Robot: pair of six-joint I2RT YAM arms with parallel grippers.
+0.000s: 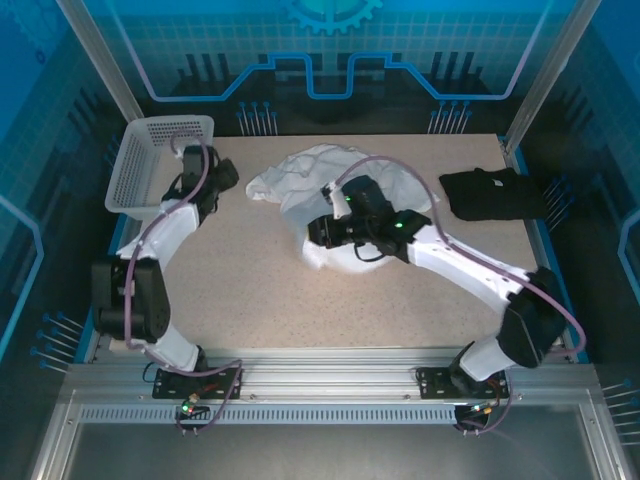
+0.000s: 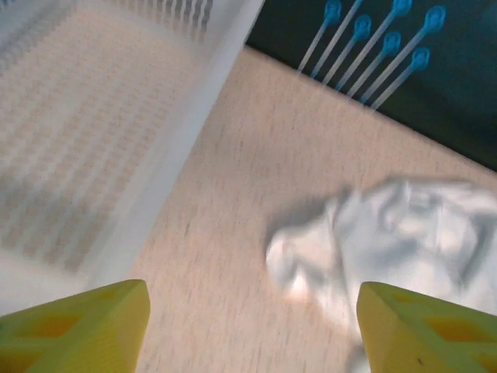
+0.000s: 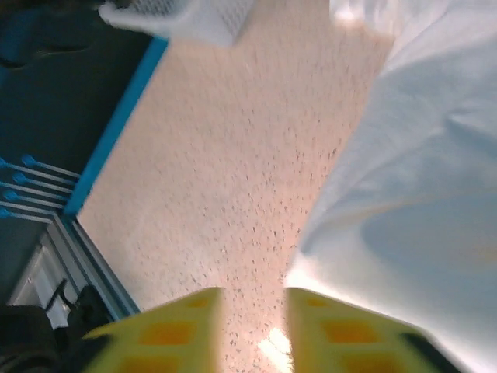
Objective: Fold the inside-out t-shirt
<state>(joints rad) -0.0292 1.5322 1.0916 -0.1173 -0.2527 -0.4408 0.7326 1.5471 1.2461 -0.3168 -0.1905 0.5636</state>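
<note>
Near the mesh basket (image 1: 135,178) my left gripper (image 2: 252,318) gapes wide, empty. My right gripper (image 3: 254,315), narrowly parted, holds nothing beside the wrinkled white t-shirt (image 3: 419,194).

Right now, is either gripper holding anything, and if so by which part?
Nothing is held. The left gripper is wide open; the right gripper is slightly open beside the t-shirt, table showing between its fingers.

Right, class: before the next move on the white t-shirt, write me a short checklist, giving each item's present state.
1. Left gripper open and empty: ok.
2. Right gripper holding nothing: ok.
3. T-shirt lying flat: not ok, bunched.
4. Black garment apart from T-shirt: ok.
5. Basket apart from T-shirt: ok.
6. T-shirt's inside facing out: cannot tell.
</note>
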